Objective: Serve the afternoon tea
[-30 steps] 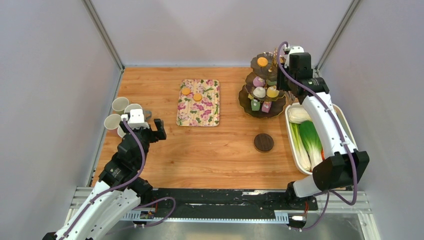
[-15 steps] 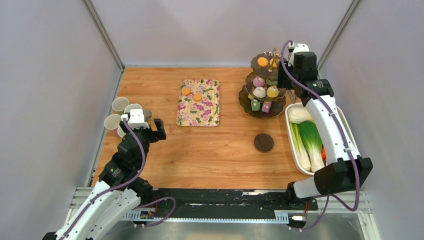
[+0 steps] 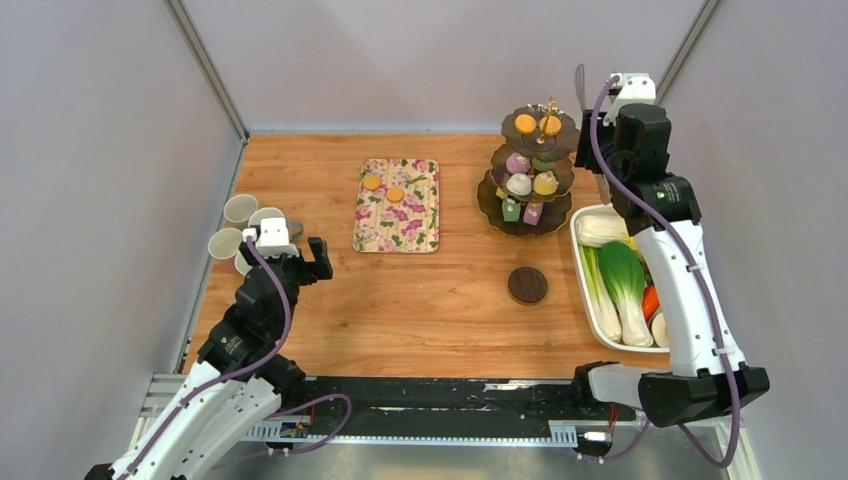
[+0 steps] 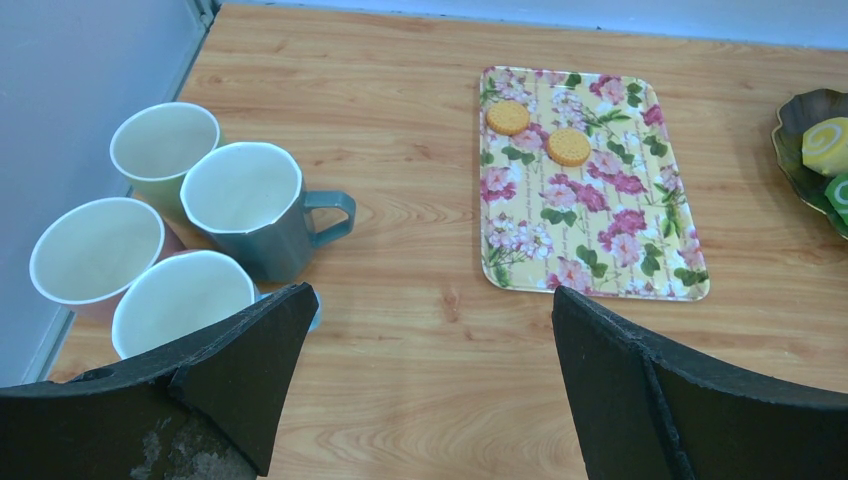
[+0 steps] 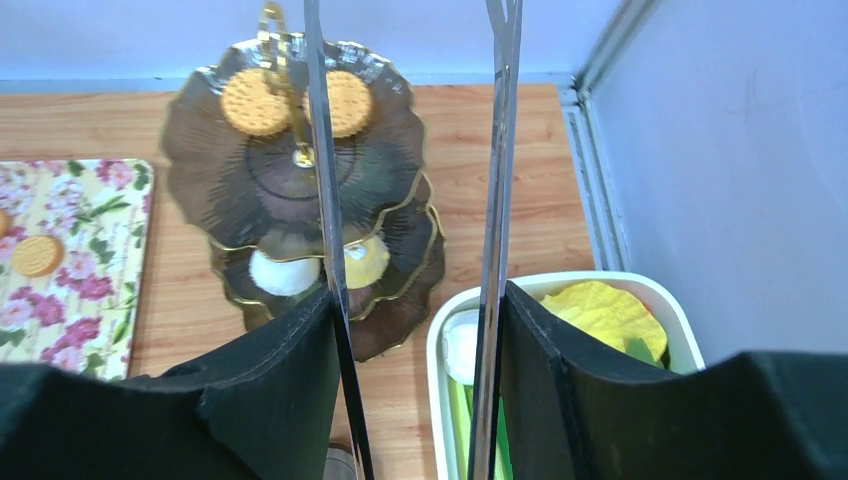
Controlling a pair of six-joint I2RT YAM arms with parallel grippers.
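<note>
At the left of the overhead view nothing has shifted: the left hand [image 4: 430, 292] hangs with its fingers spread wide and empty, just short of the mugs [image 4: 240, 200], and the floral tray [image 3: 400, 215] lies as it did. The change is at the upper right. A second ago the right hand [image 5: 415, 300] was down over the top tier of the three-tier stand [image 3: 487, 205], hiding part of it. It has since risen and drawn back toward the upper right corner. It is clamped on a pair of metal tongs [image 5: 499, 150], whose blades stand apart with nothing between them. A second orange biscuit [image 3: 550, 125] now shows on the top tier, beside the first [image 3: 525, 123]. I judge that the tongs have just set it down there, so the next trip should be back to the tray. Counting left to right: four mugs, bunched at the left edge of the tabletop [image 3: 450, 320]; one tray with two orange biscuits [image 3: 372, 183]; one stand with two biscuits on top and, on the lower tiers, five clear cakes (purple, white, yellow, green, pink), perhaps a sixth half hidden; one dark coaster [image 3: 527, 285] at centre right; one white tub [image 5: 560, 280] of vegetables at the right edge.
</note>
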